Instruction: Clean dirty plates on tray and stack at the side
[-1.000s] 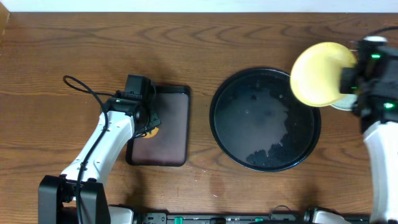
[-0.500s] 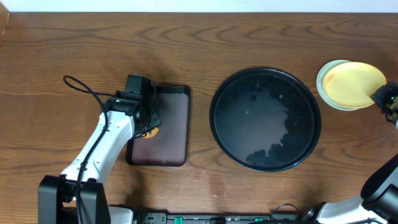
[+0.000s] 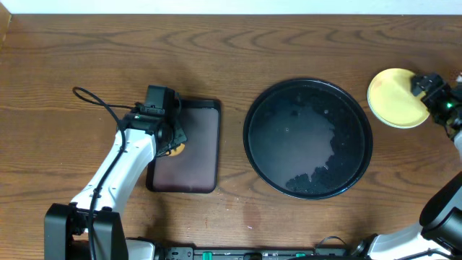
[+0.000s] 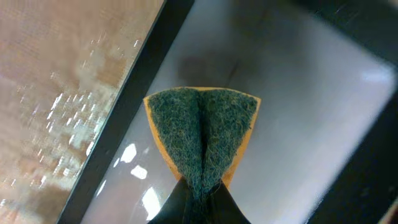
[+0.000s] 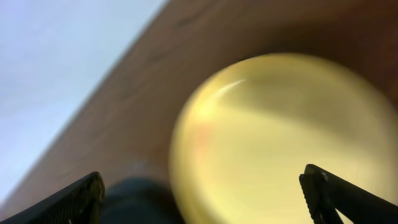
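Note:
The large round black tray (image 3: 249, 137) has no plates on it. A pale yellow plate (image 3: 393, 97) lies flat on a pale green plate to its right; from above only the yellow plate shows there. My right gripper (image 3: 421, 88) is at the plate's right edge, open and holding nothing. In the right wrist view the yellow plate (image 5: 280, 137) is blurred beneath the wide-apart fingers of the right gripper (image 5: 202, 193). My left gripper (image 3: 173, 146) hangs over the dark rectangular tray, shut on a sponge (image 4: 202, 134) with a green scouring face and an orange body.
The dark rectangular tray (image 3: 195, 155) lies left of the round tray, wet and glossy. Dark crumbs and water (image 3: 317, 177) lie in the round tray's lower right. A black cable (image 3: 97, 101) loops left of the left arm.
The right arm carried the yellow plate from above the tray's right rim onto the pale green plate at the right, laid it flat and opened its jaws. The left arm stayed still.

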Controlling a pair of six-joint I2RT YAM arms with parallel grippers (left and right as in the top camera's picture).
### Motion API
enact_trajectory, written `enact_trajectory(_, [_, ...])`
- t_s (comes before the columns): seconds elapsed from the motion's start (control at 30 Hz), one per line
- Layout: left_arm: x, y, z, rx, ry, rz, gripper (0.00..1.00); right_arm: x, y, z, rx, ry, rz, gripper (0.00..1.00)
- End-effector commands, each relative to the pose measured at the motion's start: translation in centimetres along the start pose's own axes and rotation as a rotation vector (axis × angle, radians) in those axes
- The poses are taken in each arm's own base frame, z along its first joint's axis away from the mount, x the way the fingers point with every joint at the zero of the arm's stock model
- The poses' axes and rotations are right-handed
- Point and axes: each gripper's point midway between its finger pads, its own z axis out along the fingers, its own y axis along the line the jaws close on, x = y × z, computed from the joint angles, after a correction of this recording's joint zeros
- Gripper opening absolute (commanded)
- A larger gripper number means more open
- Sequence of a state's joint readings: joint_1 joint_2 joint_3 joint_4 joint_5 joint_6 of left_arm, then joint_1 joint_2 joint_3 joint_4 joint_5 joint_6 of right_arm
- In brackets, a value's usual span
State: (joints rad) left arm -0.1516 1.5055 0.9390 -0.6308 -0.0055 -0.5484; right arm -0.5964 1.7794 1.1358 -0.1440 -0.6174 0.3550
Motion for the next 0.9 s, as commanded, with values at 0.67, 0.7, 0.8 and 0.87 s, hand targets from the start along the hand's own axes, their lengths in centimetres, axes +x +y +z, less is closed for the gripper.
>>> enact_trajectory(0.67, [0.4, -0.2, 0.6, 0.057, -0.060, 0.235, 0.75, 9.8, 26.0, -10.0, -0.623, 0.165, -0.485, 0.99])
enact_trajectory(0.7, [0.1, -0.3, -0.1, 0.065, -0.076, 0.234, 0.76, 10.2, 26.1, -10.5, -0.597, 0.158, -0.510, 0.99])
enact_trajectory(0.8, [-1.5, -1.1, -4.0, 0.113, -0.164, 0.228, 0.76, 11.3, 26.0, -11.9, -0.528, 0.147, -0.563, 0.99])
enact_trajectory(0.87, [-2.6, -1.6, -8.2, 0.171, -0.269, 0.213, 0.76, 12.3, 26.1, -13.4, -0.518, 0.155, -0.589, 0.99])
